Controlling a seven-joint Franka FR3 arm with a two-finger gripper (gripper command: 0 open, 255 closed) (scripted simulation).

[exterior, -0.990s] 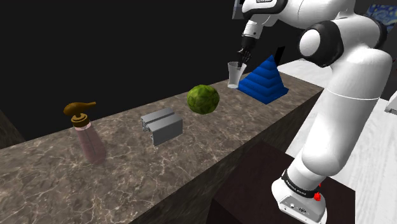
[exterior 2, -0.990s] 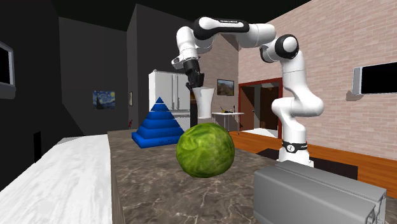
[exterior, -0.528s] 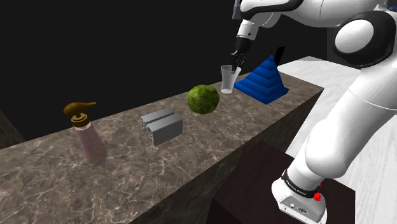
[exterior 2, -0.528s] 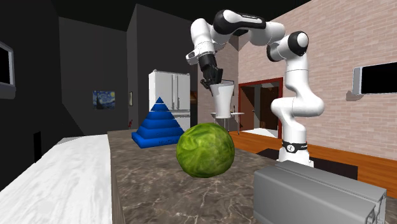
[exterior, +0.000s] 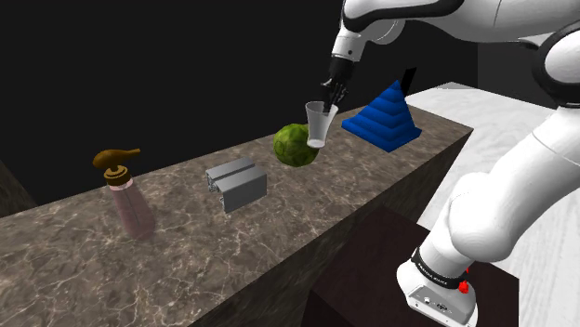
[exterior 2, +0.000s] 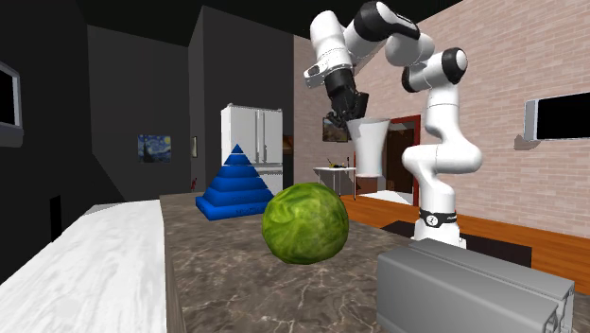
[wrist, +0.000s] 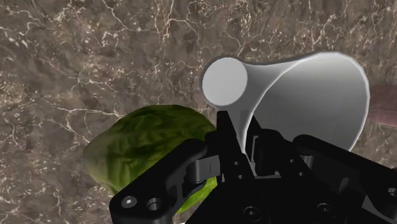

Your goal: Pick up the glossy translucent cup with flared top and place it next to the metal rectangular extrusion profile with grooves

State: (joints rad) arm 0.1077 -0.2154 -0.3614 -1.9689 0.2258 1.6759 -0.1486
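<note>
The translucent flared cup (exterior: 319, 124) hangs in the air above the counter, just beside the green ball (exterior: 294, 146). My black gripper (exterior: 328, 98) is shut on the cup's rim, one finger inside and one outside. From the wrist, the cup (wrist: 305, 95) is pinched at its wall by the gripper (wrist: 240, 137), with the ball (wrist: 146, 149) below. In the second exterior view the cup (exterior 2: 367, 148) hangs from the gripper (exterior 2: 344, 121). The grey grooved extrusion (exterior: 237, 183) lies on the counter, further toward the shoulder view's left, and appears again as the extrusion (exterior 2: 473, 284).
A blue stepped pyramid (exterior: 383, 116) stands at the far end of the marble counter (exterior: 186, 255). A pink pump bottle (exterior: 125, 190) stands beyond the extrusion toward the shoulder view's left. The counter's front edge drops to a dark floor. My arm's stand is at the lower right.
The arm has carried the cup toward the shoulder view's left, from beside the blue pyramid to beside the green ball. The grip on the cup is unchanged.
</note>
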